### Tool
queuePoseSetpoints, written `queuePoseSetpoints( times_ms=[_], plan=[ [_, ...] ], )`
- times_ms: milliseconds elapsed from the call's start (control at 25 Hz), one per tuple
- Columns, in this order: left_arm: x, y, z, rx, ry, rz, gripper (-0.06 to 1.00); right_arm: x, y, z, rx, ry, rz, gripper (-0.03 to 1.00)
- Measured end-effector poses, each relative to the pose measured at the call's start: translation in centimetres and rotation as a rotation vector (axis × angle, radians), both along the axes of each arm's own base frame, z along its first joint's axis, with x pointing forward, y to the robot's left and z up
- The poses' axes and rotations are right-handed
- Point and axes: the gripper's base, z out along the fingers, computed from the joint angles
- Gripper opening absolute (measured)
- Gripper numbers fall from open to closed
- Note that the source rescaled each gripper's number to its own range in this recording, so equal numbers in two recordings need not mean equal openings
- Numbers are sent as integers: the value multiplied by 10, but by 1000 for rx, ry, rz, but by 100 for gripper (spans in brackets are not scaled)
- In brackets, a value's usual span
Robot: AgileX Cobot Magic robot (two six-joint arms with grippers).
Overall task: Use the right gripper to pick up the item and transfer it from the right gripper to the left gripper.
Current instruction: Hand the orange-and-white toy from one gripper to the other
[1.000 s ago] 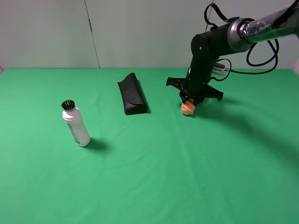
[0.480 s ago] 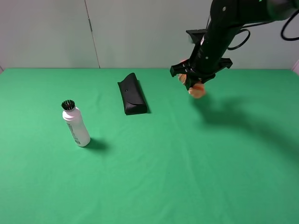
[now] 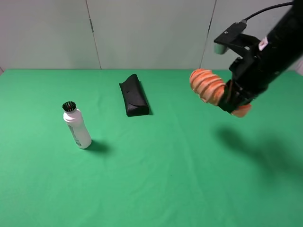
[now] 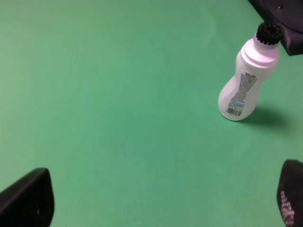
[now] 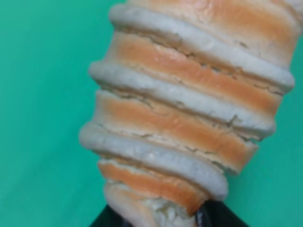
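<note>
Jaws of the right gripper (image 3: 231,98) were clenched on the roll (image 3: 207,86) in the high view, holding it in the air above the right side of the tabletop (image 3: 151,184), touching nothing else. The roll lay tilted. Its fat, ridged part stuck out of the jaws toward the middle of the scene, and a small orange end showed on the jaws' far side. It looked soft and spiral-ridged, with orange bands between cream ones. The tabletop was covered in smooth green cloth. A flat, oblong black case (image 3: 133,95) with a folded flap lay near the back, and a white plastic bottle (image 3: 78,128) with a black bristle cap stood upright toward the left, well apart from the case and the roll.

In the left wrist view, the left gripper (image 4: 158,201) had its jaws spread wide, the two black tips at opposite edges of the picture with only green cloth between them. They held nothing. The bottle (image 4: 244,87) stood beyond them, waisted in shape, with a printed label and barcode near its base. A corner of the case (image 4: 281,9) showed past it.

The right wrist view was almost filled by the roll (image 5: 184,109). Its cream ridges were cracked and crumbly, and its orange grooves were smoother. Black jaw parts pinched its narrow end.
</note>
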Motion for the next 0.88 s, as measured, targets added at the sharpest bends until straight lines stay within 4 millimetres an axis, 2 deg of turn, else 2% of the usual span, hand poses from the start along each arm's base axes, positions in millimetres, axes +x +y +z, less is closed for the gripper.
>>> queuePoseSetpoints(
  times_ms=[160,400,600,880],
  plan=[
    [0,0,0,0,0,0,100,-27,7,6,-38,-27,213,3],
    [0,0,0,0,0,0,100,-47,32,13,10,-41,345,3],
    [0,0,0,0,0,0,100,-53,47,15,70,-70,385,2],
    [0,0,0,0,0,0,100,-53,49,16,85,-76,394,2]
  ],
)
